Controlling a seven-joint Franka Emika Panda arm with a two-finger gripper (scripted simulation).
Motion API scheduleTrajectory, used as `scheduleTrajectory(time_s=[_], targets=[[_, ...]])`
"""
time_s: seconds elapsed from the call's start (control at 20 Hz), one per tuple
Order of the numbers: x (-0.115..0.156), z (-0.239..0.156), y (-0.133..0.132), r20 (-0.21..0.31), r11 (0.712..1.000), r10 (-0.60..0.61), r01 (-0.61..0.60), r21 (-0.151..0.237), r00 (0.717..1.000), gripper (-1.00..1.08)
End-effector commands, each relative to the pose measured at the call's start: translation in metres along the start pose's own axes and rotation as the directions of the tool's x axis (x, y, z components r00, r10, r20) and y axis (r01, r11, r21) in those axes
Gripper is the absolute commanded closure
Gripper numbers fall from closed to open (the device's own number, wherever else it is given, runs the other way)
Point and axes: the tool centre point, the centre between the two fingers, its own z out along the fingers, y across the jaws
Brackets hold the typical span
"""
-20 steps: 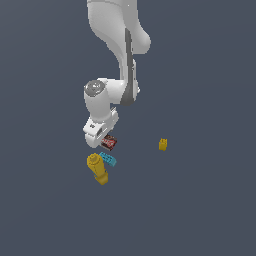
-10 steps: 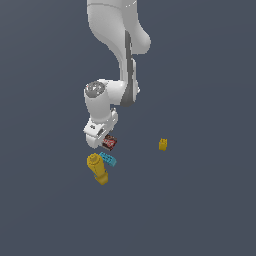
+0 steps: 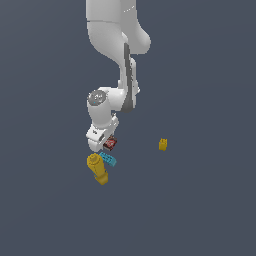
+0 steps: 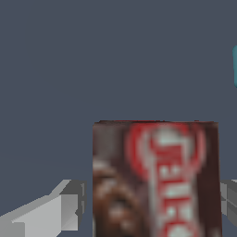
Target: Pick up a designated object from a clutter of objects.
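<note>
Wrist view shows the dark box (image 4: 155, 178) between the gripper (image 4: 150, 203) fingers, which stand apart, one clear of it. It looks light and stiff; flat sides suit gripping.

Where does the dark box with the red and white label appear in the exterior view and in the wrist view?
Exterior view: the dark box peeks out just beside the gripper, above the cyan brick.
Wrist view: it fills the lower middle, between the two grey fingers.
Shared landmark: the cyan brick, a sliver at the wrist view's edge.
</note>
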Motion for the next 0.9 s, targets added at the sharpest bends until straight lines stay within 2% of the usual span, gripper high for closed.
scheduleTrajectory(time_s=[0.0, 0.2, 0.25, 0.85], targets=[[0.0001, 0.0071, 0.0003, 0.0, 1.0, -0.001, 0.001, -0.001, 1.0, -0.92], [0.0, 0.011, 0.0005, 0.0, 1.0, -0.001, 0.001, -0.001, 1.0, -0.92], [0.0, 0.011, 0.0005, 0.0, 1.0, -0.001, 0.001, -0.001, 1.0, 1.08], [0.0007, 0.0091, 0.0015, -0.001, 1.0, -0.001, 0.001, -0.003, 1.0, 1.08]])
